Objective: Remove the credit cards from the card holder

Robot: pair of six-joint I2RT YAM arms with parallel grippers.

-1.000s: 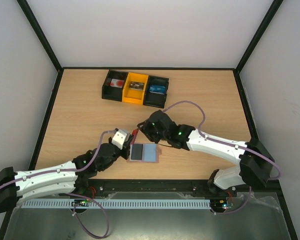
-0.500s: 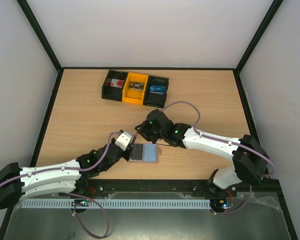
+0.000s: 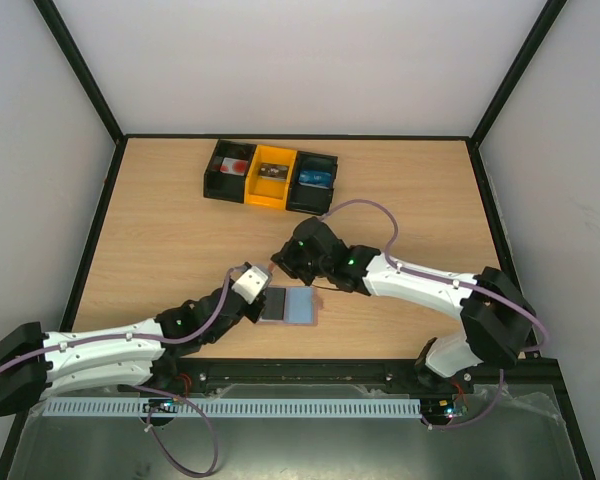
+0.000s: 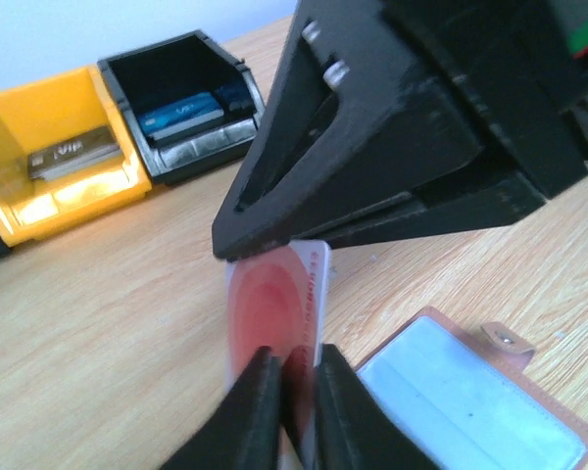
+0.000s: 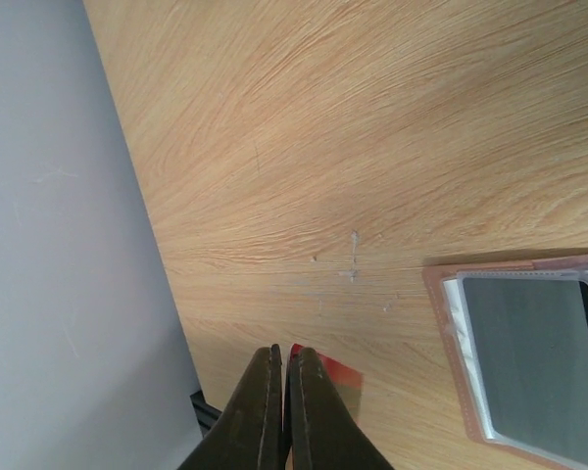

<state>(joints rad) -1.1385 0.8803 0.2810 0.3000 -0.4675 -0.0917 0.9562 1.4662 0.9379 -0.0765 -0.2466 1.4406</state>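
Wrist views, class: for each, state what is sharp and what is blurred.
Left wrist view: the left gripper and the red card look soft, the yellow bin sharper. Right wrist view: table grain crisp, the right gripper slightly soft.

1. desk [image 5: 372, 117]: pale wood, visible grain, matt, a few pale scuffs.
2. card holder [image 4: 470, 401]: brown leather-like rim, smooth grey-blue pockets with a dull sheen.
3. reddish card [image 4: 274, 313]: smooth, glossy plastic.
4. yellow bin [image 4: 10, 137], black bin [image 4: 176, 59]: moulded plastic, slight shine.
5. left gripper [image 4: 294, 364]: matt black plastic.
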